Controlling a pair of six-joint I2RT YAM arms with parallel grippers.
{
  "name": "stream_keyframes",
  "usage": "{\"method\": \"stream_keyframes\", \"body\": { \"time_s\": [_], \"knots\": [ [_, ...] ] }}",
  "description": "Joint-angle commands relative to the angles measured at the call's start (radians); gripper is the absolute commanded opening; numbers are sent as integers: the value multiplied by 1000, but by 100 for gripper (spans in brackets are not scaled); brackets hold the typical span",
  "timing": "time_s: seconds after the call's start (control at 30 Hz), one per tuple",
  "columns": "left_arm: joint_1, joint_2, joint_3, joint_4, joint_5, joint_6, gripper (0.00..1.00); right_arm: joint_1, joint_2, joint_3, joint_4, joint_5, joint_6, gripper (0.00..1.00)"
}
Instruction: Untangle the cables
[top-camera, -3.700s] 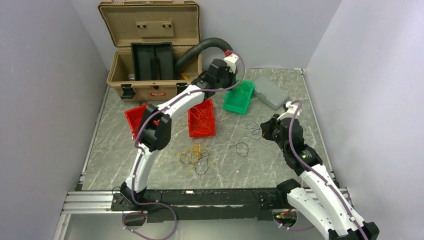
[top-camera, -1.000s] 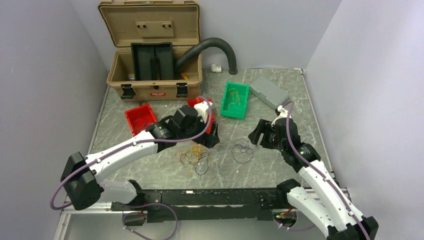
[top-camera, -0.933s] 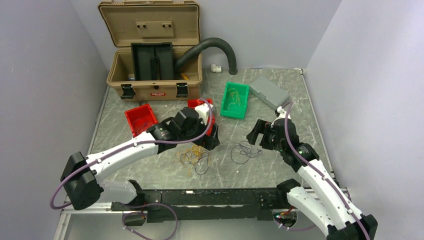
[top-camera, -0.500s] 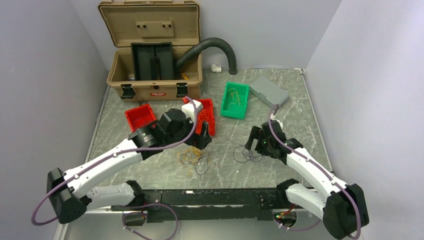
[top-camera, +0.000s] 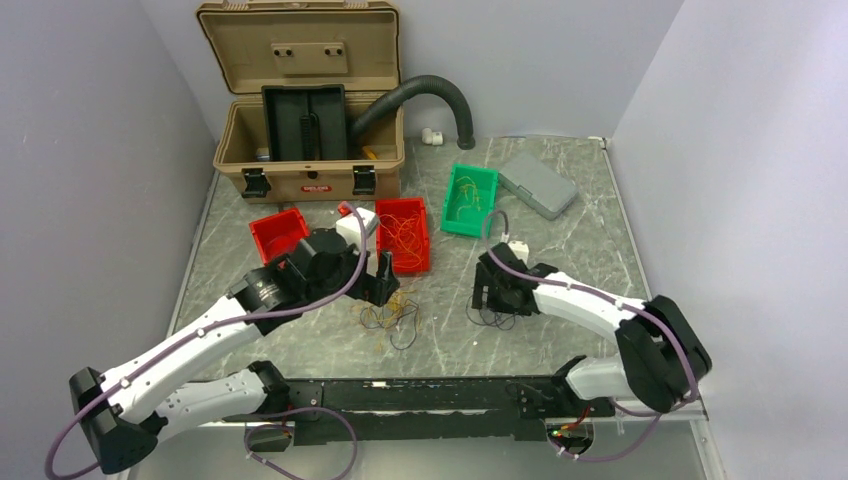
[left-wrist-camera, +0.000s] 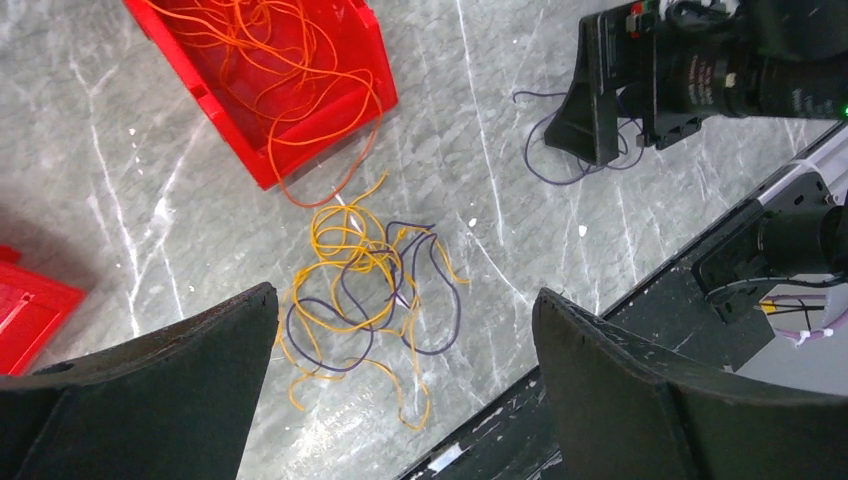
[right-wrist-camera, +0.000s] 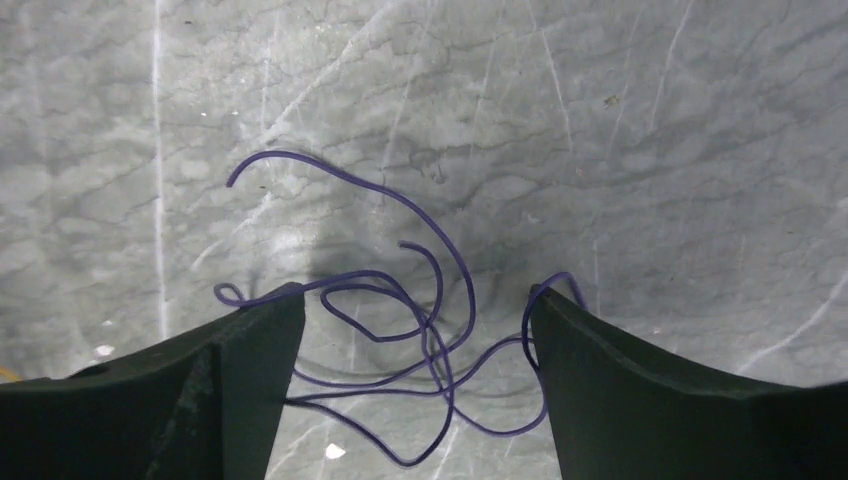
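Two cable groups are lying on the marble table (top-camera: 590, 250). An orange-and-purple tangle (top-camera: 390, 315) is sitting at six o'clock of the red bin (top-camera: 404, 268), and the purple cables (top-camera: 497, 318) are at three o'clock of that tangle. The left gripper (top-camera: 385, 283) is hovering at the tangle's twelve o'clock. The right gripper (top-camera: 487, 297) is down on the table around the purple cables.

Left wrist: the left gripper (left-wrist-camera: 405, 300) is standing fully spread and gripping nothing, with the tangle (left-wrist-camera: 365, 290) lying between its fingers (left-wrist-camera: 180, 380).

Right wrist: the right gripper (right-wrist-camera: 415, 310) is spread wide and clasping nothing, with the purple cables (right-wrist-camera: 430, 340) resting loose between its jaws.
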Motion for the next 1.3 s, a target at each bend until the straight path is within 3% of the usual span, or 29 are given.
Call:
{"method": "stream_keyframes", "body": {
  "time_s": [0.0,0.07,0.13,0.2,0.33,0.47,0.7,0.93,1.1,1.27],
  "knots": [
    [26,-63,-19,-4,-13,28,99,55,85,57,-63,174,45,77],
    [42,-80,-34,0,-4,32,99,65,136,62,-57,189,53,62],
    [56,-95,-46,0,10,35,99,67,166,67,-46,186,49,39],
    [66,-107,-56,0,17,38,99,68,176,77,-50,187,51,0],
    [82,-130,-68,-13,23,46,99,83,92,92,-38,164,40,0],
    [102,-171,-58,-60,-15,46,99,105,-31,141,0,41,-17,0],
    [167,-275,-6,-202,-258,-23,100,238,-77,366,104,-58,-92,0],
    [194,-380,162,-347,-423,-1,99,398,200,665,283,-91,-185,0],
    [195,-435,304,-461,-529,21,99,446,459,887,405,-105,-193,0],
    [194,-505,338,-491,-584,29,100,479,726,1145,493,-45,-176,0]
  ]
}}
